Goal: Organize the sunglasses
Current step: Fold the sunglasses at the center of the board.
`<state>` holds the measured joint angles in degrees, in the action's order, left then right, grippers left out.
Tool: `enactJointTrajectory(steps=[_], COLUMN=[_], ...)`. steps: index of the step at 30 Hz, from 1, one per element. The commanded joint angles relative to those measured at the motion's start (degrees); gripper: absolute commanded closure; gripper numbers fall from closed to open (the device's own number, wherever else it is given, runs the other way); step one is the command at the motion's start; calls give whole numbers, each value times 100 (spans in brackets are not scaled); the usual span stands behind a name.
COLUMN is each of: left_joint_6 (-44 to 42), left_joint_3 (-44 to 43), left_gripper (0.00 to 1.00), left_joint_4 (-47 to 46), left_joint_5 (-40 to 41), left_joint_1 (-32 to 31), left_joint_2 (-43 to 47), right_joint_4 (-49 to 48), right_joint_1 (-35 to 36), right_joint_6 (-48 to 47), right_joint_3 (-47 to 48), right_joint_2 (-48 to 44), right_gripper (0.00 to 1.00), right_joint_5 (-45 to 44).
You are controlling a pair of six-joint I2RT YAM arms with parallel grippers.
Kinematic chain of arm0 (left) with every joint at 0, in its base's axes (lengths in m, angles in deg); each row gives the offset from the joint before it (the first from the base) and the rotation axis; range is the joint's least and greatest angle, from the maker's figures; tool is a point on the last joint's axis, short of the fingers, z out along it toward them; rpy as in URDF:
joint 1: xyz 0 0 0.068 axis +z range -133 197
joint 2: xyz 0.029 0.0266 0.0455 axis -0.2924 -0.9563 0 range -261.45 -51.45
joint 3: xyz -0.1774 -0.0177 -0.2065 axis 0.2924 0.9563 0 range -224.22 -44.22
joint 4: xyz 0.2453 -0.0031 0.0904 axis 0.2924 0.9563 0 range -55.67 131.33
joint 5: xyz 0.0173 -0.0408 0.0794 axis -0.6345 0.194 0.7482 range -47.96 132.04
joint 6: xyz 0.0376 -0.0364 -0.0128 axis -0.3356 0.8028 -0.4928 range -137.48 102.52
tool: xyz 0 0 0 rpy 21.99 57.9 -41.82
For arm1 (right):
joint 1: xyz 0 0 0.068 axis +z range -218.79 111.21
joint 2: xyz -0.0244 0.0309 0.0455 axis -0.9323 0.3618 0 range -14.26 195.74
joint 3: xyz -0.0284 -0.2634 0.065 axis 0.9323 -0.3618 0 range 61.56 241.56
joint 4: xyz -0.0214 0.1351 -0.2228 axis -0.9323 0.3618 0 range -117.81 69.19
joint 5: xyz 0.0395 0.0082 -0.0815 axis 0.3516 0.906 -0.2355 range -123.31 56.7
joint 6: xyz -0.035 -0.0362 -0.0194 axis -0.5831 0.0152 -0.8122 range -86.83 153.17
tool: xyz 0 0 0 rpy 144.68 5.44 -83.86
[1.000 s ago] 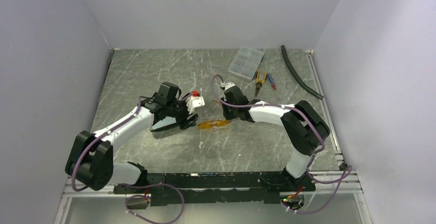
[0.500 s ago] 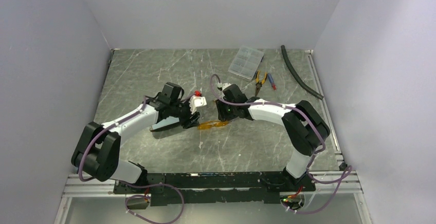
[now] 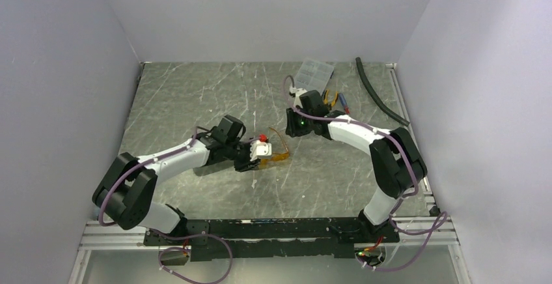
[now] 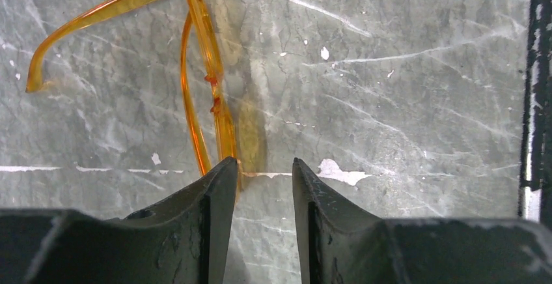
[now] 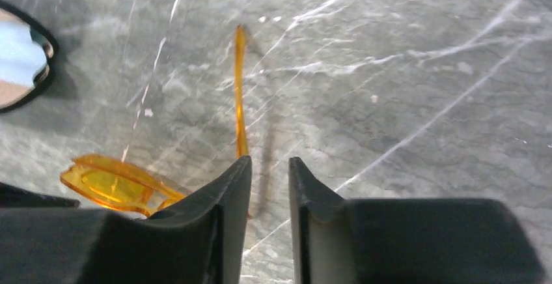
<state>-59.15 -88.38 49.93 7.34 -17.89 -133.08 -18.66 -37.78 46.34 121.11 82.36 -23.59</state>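
Translucent orange sunglasses [image 4: 208, 82], one thin arm swung out, lie on grey bench [image 3: 195, 88] right at tip of L end effector [image 4: 260, 167], jaws slightly spread w/ nothing between. R end effector [image 5: 268, 160] is near the sunglasses, likewise spread. Bench edges well off.

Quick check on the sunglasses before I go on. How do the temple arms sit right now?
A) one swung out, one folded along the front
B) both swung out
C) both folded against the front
A: in the left wrist view, one temple arm of the sunglasses angles well away from the front, while the other lies folded alongside it.
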Motion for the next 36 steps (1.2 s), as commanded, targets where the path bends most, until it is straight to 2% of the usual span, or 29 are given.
enactJointTrajectory(steps=[1, 4, 7, 14, 17, 24, 33, 36], left_joint_6=[-250, -334, -380, -446, -471, -481, -487, -491], left_joint_3=[-272, -277, -304, -445, -515, -536, -572, -550], left_gripper=[58, 61, 63, 72, 75, 97, 97, 97], left_joint_4=[-102, -55, 19, 5, 71, 118, 186, 178], left_joint_5=[346, 265, 280, 456, 462, 483, 508, 523], left_joint_1=[-103, -121, -169, -183, -182, -184, -182, -184], left_joint_2=[-214, -265, -360, -503, -569, -679, -707, -657], right_joint_4=[-391, -440, -453, -871, -897, -1028, -1036, -945], right_joint_1=[-287, -322, -314, -314, -299, -207, 63, 190], right_joint_6=[107, 73, -2, -129, -223, -308, -565, -708], right_joint_3=[326, 425, 565, 540, 585, 602, 440, 420], right_joint_2=[198, 483, 829, 1190, 1342, 1563, 1515, 1476], right_gripper=[79, 94, 99, 100, 100, 100, 100, 100], right_joint_5=[41, -128, 127, 568, 1055, 1795, 2412, 2295])
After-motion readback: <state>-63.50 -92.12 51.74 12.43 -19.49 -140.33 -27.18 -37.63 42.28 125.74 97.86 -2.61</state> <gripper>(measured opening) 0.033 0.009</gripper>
